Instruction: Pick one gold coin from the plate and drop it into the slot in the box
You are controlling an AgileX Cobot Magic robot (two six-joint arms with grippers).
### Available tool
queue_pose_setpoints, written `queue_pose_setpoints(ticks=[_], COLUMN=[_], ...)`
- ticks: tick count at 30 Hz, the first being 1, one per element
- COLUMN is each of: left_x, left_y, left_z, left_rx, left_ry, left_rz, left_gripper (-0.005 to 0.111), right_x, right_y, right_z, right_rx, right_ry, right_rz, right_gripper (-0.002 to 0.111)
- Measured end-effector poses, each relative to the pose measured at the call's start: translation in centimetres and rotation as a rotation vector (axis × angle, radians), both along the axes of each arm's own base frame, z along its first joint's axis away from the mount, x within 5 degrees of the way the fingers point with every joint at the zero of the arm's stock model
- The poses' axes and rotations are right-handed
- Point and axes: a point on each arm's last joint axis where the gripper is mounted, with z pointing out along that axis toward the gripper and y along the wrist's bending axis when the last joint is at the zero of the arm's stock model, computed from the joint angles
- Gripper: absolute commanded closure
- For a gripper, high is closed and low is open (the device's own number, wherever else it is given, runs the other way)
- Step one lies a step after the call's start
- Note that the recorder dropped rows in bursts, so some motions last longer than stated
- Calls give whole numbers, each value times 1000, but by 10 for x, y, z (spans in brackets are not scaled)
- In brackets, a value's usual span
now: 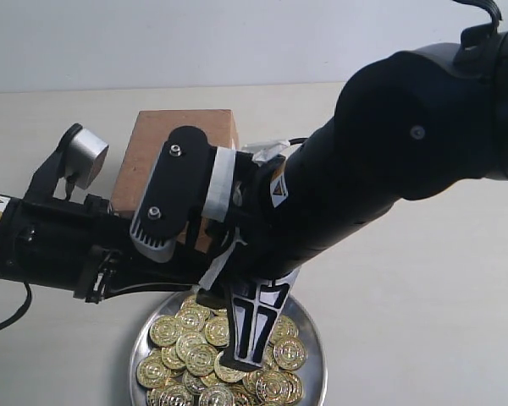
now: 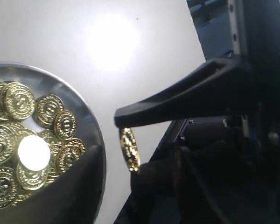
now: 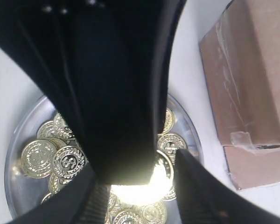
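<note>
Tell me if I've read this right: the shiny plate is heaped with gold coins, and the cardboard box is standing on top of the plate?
Not quite. The box is not on top of the plate. It stands beside it on the pale table, as the right wrist view shows. The rest holds: the shiny plate is heaped with gold coins.

A glossy black rounded shell covers the right arm (image 1: 406,144), with one small screw (image 1: 417,132). The fingers (image 1: 252,330) are black with white-edged ribs. Above them sit white tape (image 1: 223,182) and a grey bracket (image 1: 171,199) with two screws. A black cable (image 1: 23,303) trails from the black left arm (image 1: 42,241).
</note>
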Motion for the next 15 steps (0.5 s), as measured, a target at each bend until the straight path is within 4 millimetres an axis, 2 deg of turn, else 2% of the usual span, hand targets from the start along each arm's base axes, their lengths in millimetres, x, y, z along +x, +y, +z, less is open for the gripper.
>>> queue_pose_setpoints(ticks=[15], left_x=[3], left_y=[0], left_z=[-2], left_rx=[22], left_ry=[-5], left_rz=[32], left_gripper=[62], right_x=[2], right_y=[1], right_z=[1], right_rx=[13], right_ry=[-18], right_rz=[-3], right_gripper=[80])
